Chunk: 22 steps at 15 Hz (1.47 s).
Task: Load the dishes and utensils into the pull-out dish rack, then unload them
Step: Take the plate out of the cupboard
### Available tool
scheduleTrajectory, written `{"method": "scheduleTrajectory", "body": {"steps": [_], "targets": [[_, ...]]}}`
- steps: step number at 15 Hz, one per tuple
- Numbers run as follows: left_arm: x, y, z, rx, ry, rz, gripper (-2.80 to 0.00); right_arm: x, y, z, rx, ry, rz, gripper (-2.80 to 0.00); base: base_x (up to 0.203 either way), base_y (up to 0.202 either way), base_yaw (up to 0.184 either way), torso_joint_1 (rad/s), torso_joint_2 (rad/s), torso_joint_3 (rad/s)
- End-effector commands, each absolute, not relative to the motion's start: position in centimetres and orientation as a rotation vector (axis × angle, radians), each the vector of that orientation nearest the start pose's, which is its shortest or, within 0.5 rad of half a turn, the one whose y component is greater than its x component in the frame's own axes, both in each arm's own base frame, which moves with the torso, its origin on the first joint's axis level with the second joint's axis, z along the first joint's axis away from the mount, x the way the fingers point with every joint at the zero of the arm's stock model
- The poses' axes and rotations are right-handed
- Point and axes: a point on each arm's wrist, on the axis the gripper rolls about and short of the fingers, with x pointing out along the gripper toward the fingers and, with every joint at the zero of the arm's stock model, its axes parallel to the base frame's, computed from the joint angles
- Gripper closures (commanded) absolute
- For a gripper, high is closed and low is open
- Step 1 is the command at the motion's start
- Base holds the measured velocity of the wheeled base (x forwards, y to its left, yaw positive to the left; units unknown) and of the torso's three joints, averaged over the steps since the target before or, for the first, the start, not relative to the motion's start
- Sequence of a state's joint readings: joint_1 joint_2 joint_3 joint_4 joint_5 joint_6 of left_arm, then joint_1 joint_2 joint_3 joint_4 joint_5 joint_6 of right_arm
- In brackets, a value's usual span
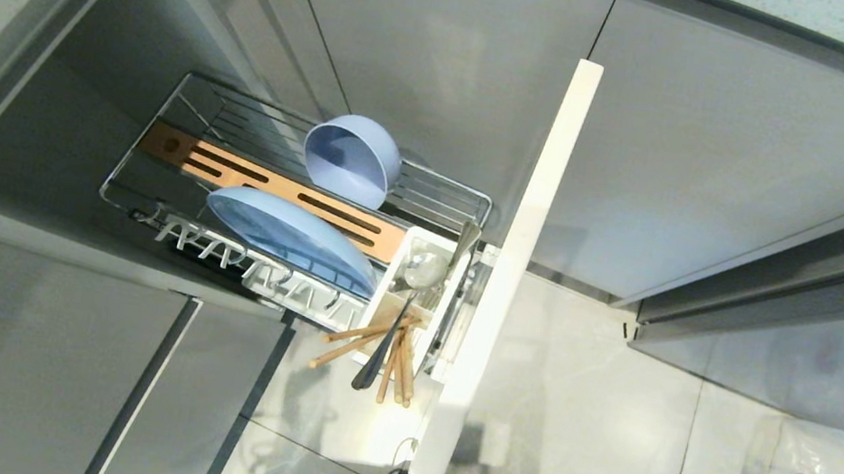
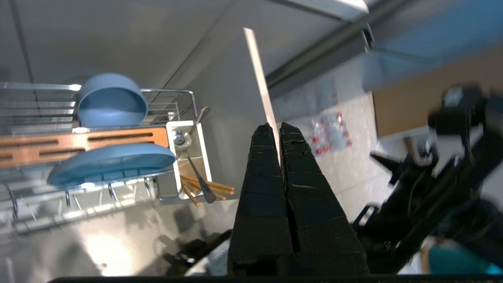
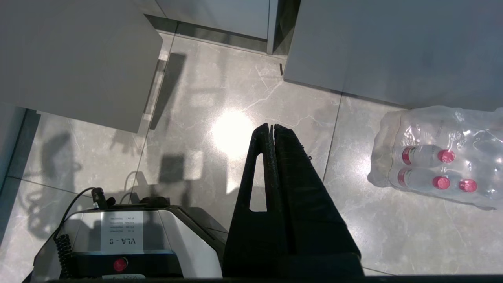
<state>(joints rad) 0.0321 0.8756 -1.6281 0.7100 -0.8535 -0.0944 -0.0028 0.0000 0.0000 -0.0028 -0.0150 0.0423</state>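
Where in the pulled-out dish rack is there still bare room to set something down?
Bare wire floor behind the deep grey-blue round bowl, toward the cabinet, and empty white prongs beside the shallow light-blue round plate. The white plastic utensil caddy is crowded.

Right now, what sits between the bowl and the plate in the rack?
The slotted wooden bar runs between the bowl and the plate, clearest in the head view.

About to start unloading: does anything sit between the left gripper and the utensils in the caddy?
Nothing visible does. The left gripper is shut and empty, out in front of the rack; the chopsticks and spoon stick out of the white caddy, uncovered.
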Motion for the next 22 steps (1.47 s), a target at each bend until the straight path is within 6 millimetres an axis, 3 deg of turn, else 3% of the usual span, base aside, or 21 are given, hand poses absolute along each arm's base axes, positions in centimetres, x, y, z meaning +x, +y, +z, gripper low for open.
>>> {"method": "scheduleTrajectory", "body": {"steps": [1,3,5,8,10,12,15,19,22], "targets": [[-1.3,-1.7,41.5,-0.161,0.033,-0.776,0.0,-2.3,0.0,7.6,0.043,-0.002,-0.018,0.0,0.0,0.0,0.0,0.0,0.0,0.0],[-1.0,-1.5,42.7,-0.296,0.043,-0.684,0.0,-2.3,0.0,7.6,0.043,-0.002,-0.018,0.0,0.0,0.0,0.0,0.0,0.0,0.0],[-0.9,-1.5,42.7,-0.352,0.091,-0.725,0.0,-2.3,0.0,7.6,0.043,-0.002,-0.018,0.0,0.0,0.0,0.0,0.0,0.0,0.0],[0.1,-1.8,41.7,-0.222,0.156,-0.931,0.0,-2.3,0.0,7.6,0.043,-0.002,-0.018,0.0,0.0,0.0,0.0,0.0,0.0,0.0],[0.7,-1.9,40.7,-0.058,0.141,-0.993,0.0,-2.3,0.0,7.6,0.043,-0.002,-0.018,0.0,0.0,0.0,0.0,0.0,0.0,0.0],[1.4,-1.9,40.2,-0.013,0.173,-1.004,0.0,-2.3,0.0,7.6,0.043,-0.002,-0.018,0.0,0.0,0.0,0.0,0.0,0.0,0.0],[2.2,-1.6,41.1,-0.259,0.259,-0.79,0.0,-2.3,0.0,7.6,0.043,-0.002,-0.018,0.0,0.0,0.0,0.0,0.0,0.0,0.0],[2.1,-0.9,43.5,-0.513,0.104,-0.388,0.0,-2.3,0.0,7.6,0.043,-0.002,-0.017,0.0,0.0,0.0,0.0,0.0,0.0,0.0],[1.6,-0.7,43.8,-0.709,0.089,-0.29,0.0,-2.3,0.0,7.6,0.043,-0.002,-0.018,0.0,0.0,0.0,0.0,0.0,0.0,0.0]]}}
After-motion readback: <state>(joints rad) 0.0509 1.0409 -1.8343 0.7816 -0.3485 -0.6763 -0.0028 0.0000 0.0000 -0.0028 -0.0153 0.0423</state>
